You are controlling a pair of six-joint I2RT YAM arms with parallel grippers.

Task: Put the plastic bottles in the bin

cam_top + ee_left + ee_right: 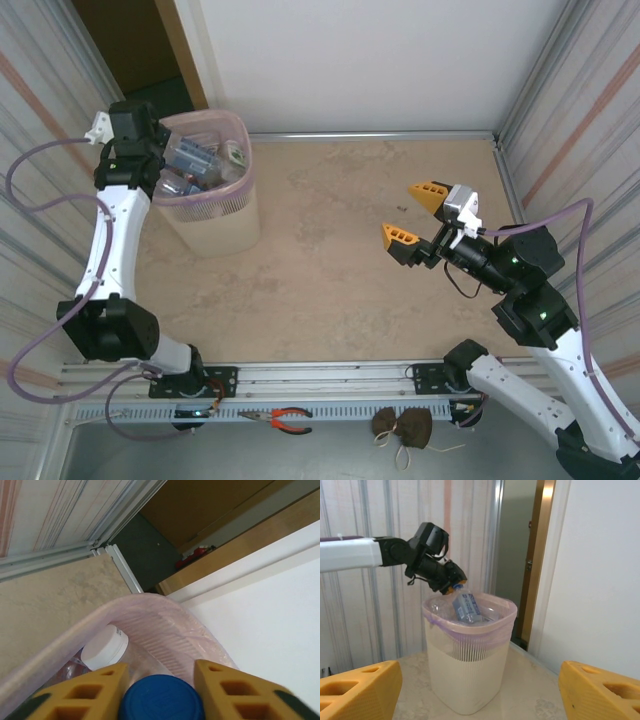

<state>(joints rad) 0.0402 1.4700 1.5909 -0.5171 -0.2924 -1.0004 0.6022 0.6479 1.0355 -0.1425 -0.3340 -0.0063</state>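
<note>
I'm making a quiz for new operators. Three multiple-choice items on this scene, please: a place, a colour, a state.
1. Where on the table does the bin stand? A far left corner; B near right corner; C centre.
2. What colour is the cap between the left fingers? A red; B blue; C black.
3. How do the right fingers stand? A clamped on a bottle; B apart, empty; C shut, empty.
Key: 1 A, it stands by the far left walls. 2 B, the cap is blue. 3 B, bare table shows between them.
</note>
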